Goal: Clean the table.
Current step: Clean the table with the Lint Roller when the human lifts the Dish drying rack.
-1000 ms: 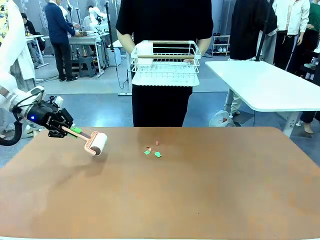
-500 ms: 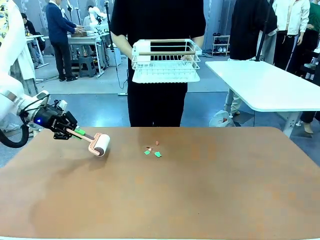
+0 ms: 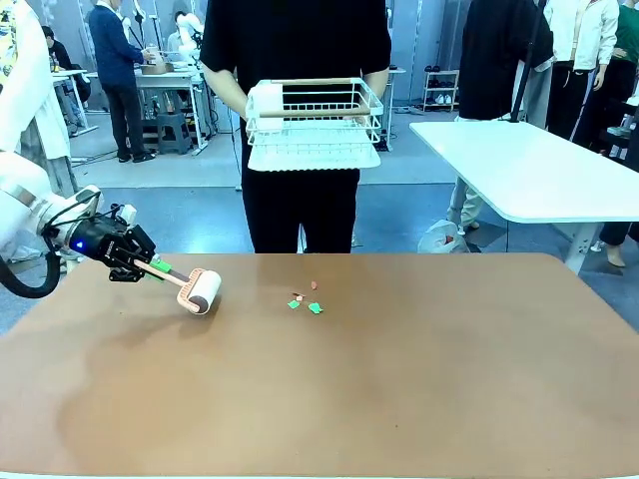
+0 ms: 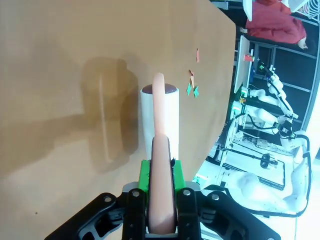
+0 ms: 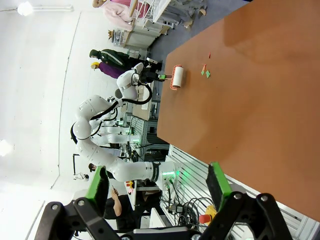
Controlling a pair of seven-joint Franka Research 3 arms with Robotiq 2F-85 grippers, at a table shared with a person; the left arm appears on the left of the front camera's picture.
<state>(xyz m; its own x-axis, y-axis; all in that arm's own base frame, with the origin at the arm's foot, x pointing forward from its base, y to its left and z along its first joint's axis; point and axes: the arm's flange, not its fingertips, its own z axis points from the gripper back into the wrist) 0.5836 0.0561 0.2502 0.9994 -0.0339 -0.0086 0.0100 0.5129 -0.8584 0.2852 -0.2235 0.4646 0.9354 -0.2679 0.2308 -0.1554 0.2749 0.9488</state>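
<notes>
Left gripper (image 3: 150, 264): clamped on roller (image 3: 203, 291) handle, drum pointed at scraps (image 3: 305, 301).
Table (image 3: 399, 379): between robot and person; scraps mid far edge.
Right gripper (image 5: 159, 185): open, idle.
Rack (image 3: 312, 125): person holds it off, likely making room.

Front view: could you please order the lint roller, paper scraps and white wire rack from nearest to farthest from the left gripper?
1. The lint roller: handle held in the left gripper, left part of the table.
2. The paper scraps: lying right of the roller.
3. The white wire rack: carried by the person, past the far edge.
</notes>
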